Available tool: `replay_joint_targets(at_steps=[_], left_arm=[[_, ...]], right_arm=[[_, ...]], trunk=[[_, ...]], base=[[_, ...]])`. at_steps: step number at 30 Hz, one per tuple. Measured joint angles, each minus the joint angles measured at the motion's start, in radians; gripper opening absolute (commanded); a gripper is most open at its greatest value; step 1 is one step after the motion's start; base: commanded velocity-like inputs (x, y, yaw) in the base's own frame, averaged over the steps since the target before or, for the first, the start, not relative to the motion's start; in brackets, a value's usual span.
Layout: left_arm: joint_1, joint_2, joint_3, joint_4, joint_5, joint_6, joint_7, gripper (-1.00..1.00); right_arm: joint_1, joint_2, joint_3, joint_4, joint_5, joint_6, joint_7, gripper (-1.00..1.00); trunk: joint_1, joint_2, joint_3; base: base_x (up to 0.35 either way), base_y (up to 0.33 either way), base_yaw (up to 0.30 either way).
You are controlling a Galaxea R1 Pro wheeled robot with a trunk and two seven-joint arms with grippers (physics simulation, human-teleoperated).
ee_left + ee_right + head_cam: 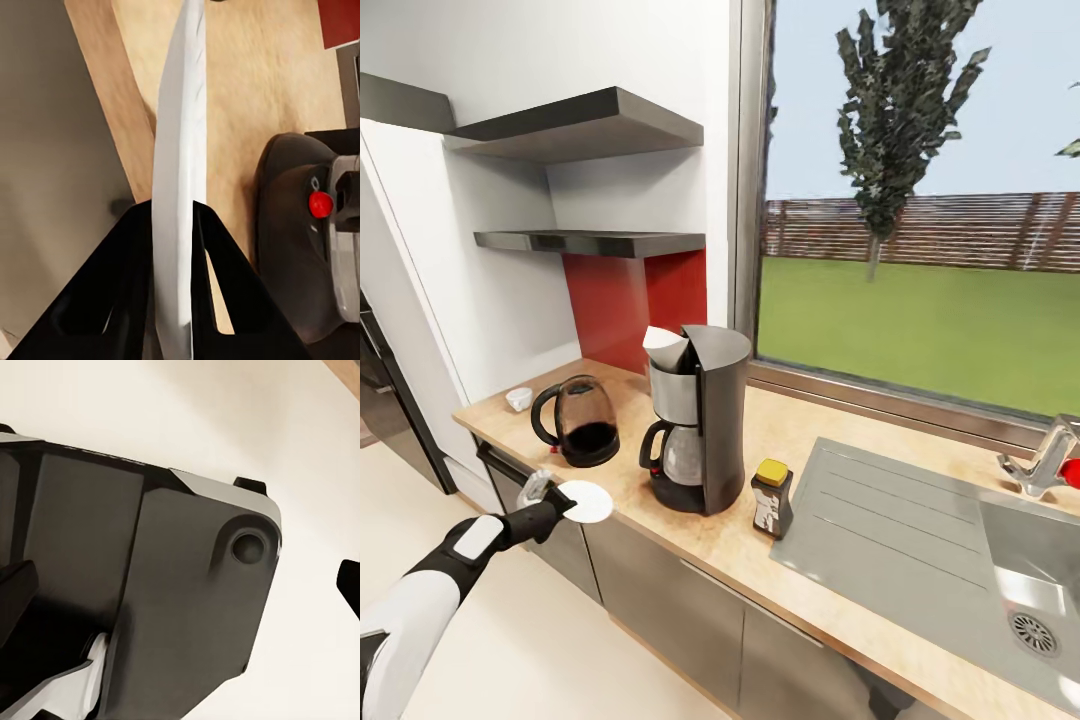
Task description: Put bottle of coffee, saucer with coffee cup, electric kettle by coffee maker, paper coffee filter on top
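White saucer [588, 501] pinched edge-on in left gripper [565, 498] at countertop [800, 440] edge. Bottle of coffee [771, 499] label unreadable. Right gripper state: can't tell.

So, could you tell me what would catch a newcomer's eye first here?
The tall coffee maker mid-countertop, a white paper coffee filter on top, with the electric kettle and bottle of coffee flanking it. At the counter's front edge, the left gripper pinches the saucer.
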Motion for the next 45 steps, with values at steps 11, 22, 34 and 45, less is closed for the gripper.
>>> replay_joint_targets(at_steps=[11, 22, 34, 45], left_arm=[[0.014, -0.008, 0.009, -0.102, 0.006, -0.007, 0.008, -1.0], [0.015, -0.008, 0.01, -0.122, 0.004, -0.003, 0.01, -1.0], [0.017, -0.007, 0.025, -0.101, 0.01, -0.008, 0.057, -1.0], [0.018, -0.004, 0.067, -0.092, 0.009, -0.01, 0.059, -1.0]], right_arm=[[0.0, 0.0, 0.0, 0.0, 0.0, 0.0, 0.0, 1.0], [0.0, 0.002, 0.0, 0.0, 0.0, 0.001, -0.004, 1.0], [0.0, 0.001, -0.003, 0.0, -0.021, 0.002, -0.004, 1.0], [0.0, 0.002, -0.003, 0.0, -0.034, 0.003, -0.004, 1.0]], trunk=[[0.0, 0.0, 0.0], [0.0, 0.0, 0.0], [0.0, 0.0, 0.0], [0.0, 0.0, 0.0]], base=[[0.021, 0.0, 0.0], [0.177, 0.0, 0.0], [0.005, 0.0, -0.068], [0.063, 0.044, -0.095]])
